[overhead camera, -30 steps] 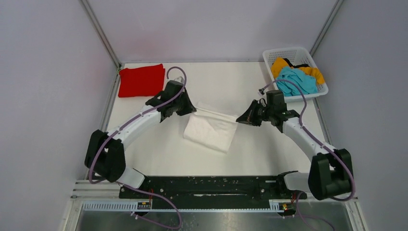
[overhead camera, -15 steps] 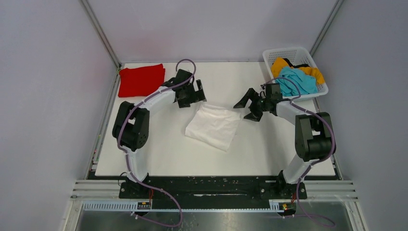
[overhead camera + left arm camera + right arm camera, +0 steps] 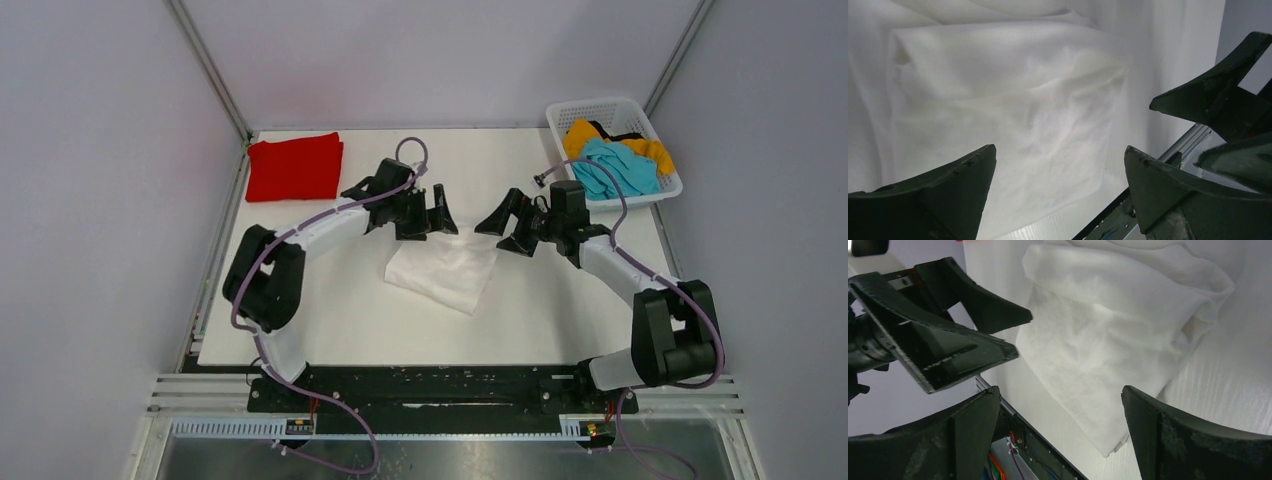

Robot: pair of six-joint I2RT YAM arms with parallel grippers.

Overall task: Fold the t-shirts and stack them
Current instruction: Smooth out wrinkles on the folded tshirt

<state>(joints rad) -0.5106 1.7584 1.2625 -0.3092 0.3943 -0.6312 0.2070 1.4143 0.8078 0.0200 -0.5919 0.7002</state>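
**Top view.** The white t-shirt [image 3: 443, 272] lies mid-table as a rough, skewed rectangle of several layers. The left gripper [image 3: 432, 212] hangs over its far-left corner with the jaws apart and nothing held. The right gripper [image 3: 500, 228] is beside the far-right corner, also spread and empty. The red t-shirt [image 3: 295, 167] lies folded flat at the table's far-left corner, well apart from both. The teal t-shirt [image 3: 615, 168] and orange-yellow t-shirt [image 3: 585, 133] are heaped in the basket [image 3: 612, 106] at far right.

**Left wrist view.** The fingers [image 3: 948, 187] are wide apart, and the white cloth fills the gap below them. Its folded edge runs across the upper part of the view, with soft creases throughout. I cannot tell whether the tips touch the fabric.

**Right wrist view.** The fingers [image 3: 1178, 440] are spread, with the shirt's rounded fold edge ahead of them and the left gripper facing from the other side.

**Handling (judgement).**
- The cloth is thin, light and limp, with no stiffness.
- It will sag wherever it is unsupported, and the layers will slide over one another if dragged.
- I would pinch at the two far corners, through every layer, with both arms together. A single-point lift would likely undo the fold.
- There is nothing fragile here, so a firm pinch is safe.
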